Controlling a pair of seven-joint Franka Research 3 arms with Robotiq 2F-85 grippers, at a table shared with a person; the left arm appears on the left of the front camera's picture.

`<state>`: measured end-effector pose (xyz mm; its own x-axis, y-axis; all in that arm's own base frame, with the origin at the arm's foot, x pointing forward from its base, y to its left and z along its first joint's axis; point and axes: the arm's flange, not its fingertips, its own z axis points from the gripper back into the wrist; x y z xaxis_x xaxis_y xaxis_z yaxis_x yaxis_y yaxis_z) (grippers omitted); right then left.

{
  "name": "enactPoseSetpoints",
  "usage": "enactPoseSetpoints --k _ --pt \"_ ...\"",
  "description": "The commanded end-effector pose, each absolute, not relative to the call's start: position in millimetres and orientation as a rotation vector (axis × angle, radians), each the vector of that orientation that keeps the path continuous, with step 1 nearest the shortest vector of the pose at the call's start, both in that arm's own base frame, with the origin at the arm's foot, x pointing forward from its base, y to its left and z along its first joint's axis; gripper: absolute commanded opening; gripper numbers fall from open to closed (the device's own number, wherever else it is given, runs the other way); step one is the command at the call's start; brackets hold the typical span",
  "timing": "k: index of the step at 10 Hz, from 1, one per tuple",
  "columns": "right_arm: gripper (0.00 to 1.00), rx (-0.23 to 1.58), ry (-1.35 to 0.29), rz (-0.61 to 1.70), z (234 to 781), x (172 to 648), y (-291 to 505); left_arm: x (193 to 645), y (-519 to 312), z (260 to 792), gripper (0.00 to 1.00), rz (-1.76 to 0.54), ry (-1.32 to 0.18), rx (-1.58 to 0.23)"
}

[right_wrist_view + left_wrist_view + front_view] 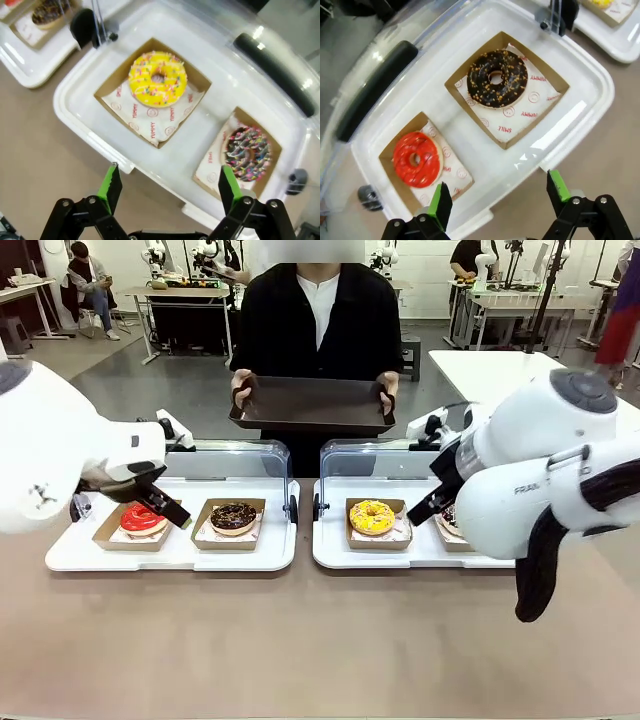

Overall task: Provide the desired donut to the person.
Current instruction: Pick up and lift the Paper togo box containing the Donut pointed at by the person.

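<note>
Across the table the person (315,320) holds a dark brown tray (312,405) level in both hands. A red donut (143,518) (417,159) and a nut-topped chocolate donut (233,516) (497,78) lie in cardboard trays in the left white bin. In the right bin sit a yellow sprinkled donut (371,516) (157,79) and a dark sprinkled donut (247,152). My left gripper (162,504) (500,197) hovers open over the left bin's near rim by the red donut. Above the right bin's near edge my right gripper (434,502) (170,187) is open and holds nothing.
Both white bins (170,555) (400,558) have clear lids standing up behind them, with black handles (375,87) (272,72). Bare brown tabletop (300,640) runs along the front. My right arm covers most of the dark sprinkled donut in the front view.
</note>
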<state>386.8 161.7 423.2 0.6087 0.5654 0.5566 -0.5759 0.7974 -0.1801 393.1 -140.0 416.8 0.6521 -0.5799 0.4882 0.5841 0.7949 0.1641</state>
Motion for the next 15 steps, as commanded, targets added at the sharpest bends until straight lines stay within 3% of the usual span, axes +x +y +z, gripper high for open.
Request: enactPoseSetpoints --k 1,7,15 --pt "1.00 -0.012 -0.638 0.707 466.2 334.8 135.8 356.4 -108.4 459.9 1.00 -0.715 -0.510 -0.036" --pt "1.00 -0.101 -0.623 0.741 559.8 268.3 117.8 311.5 -78.2 564.0 1.00 -0.677 -0.587 0.009" --pt "1.00 -0.078 -0.622 0.726 567.2 265.7 117.0 307.4 -77.1 582.4 1.00 -0.682 -0.625 0.006"
